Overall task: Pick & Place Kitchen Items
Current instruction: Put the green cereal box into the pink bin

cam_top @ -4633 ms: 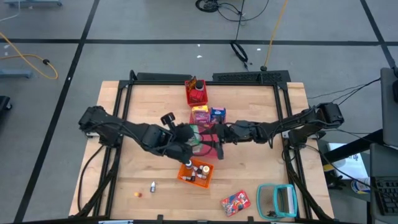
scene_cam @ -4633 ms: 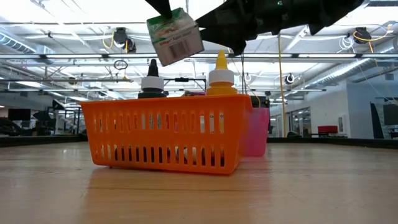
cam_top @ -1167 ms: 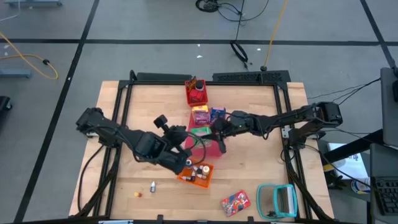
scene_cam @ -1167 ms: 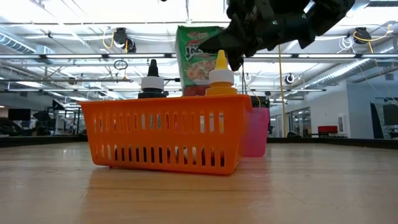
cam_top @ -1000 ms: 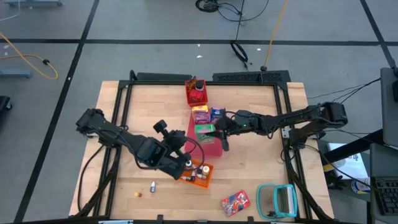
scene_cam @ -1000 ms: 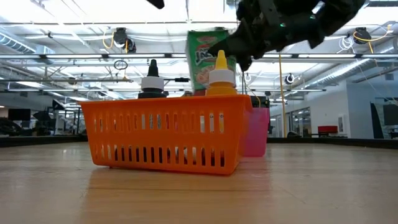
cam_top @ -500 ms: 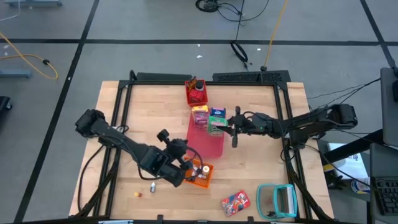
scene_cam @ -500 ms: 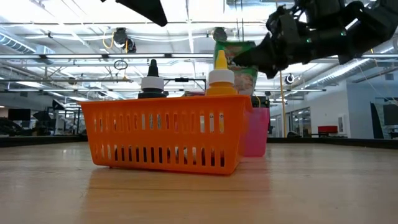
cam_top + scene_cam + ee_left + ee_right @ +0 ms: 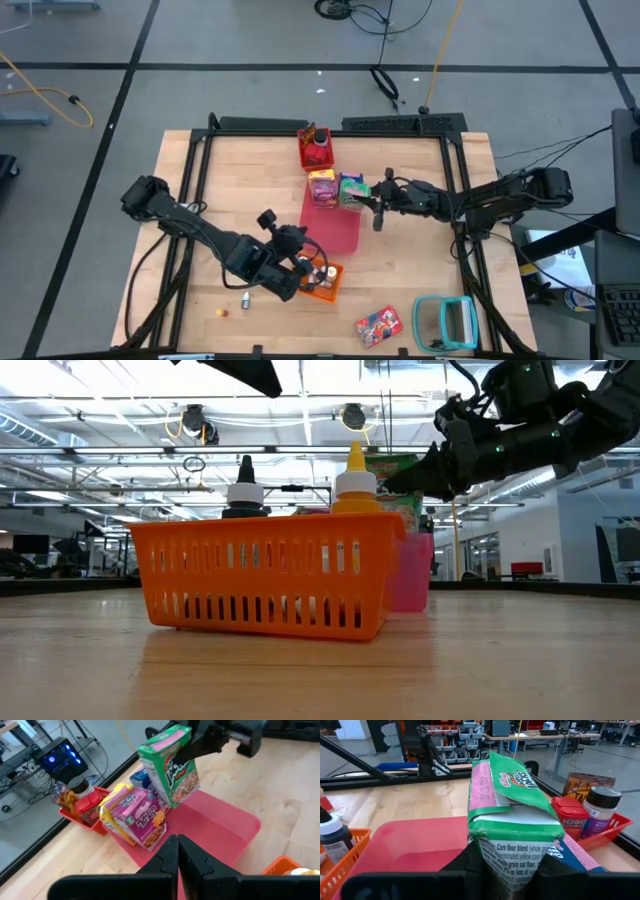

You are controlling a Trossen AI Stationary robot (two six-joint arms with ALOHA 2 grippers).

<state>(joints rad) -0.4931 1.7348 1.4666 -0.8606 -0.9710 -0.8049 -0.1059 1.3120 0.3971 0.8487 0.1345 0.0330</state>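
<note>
My right gripper [image 9: 366, 197] is shut on a green cereal carton [image 9: 352, 190], also [image 9: 170, 766], which it holds over the far right corner of the pink bin. A pink-purple and yellow carton [image 9: 136, 816] and a blue carton [image 9: 140, 777] stand at the pink bin's far edge. My left gripper [image 9: 177, 846] is shut and empty, above the orange basket [image 9: 320, 283], which holds a black-capped bottle [image 9: 243, 490] and a yellow-capped bottle [image 9: 352, 480]. My right gripper pinches the green carton between its two fingers [image 9: 476, 865], one on each broad face, beside the narrow printed side [image 9: 512, 857] that faces the wrist. The fingers come about level from the table's right. The carton is tilted; the left wrist view shows it clear of the pink bin.
A red bin [image 9: 315, 150] with a jar and packets stands at the far edge. Near the front lie a tiny bottle [image 9: 245, 298], a red snack packet [image 9: 378, 325] and a teal-framed object [image 9: 445, 322]. Bare wood lies left and right of the pink bin.
My right gripper has carried the green carton toward the table's right and far edges and lower, from over the pink bin's middle to its far right corner beside the blue carton. My left gripper has sunk toward the orange basket and stayed shut.
</note>
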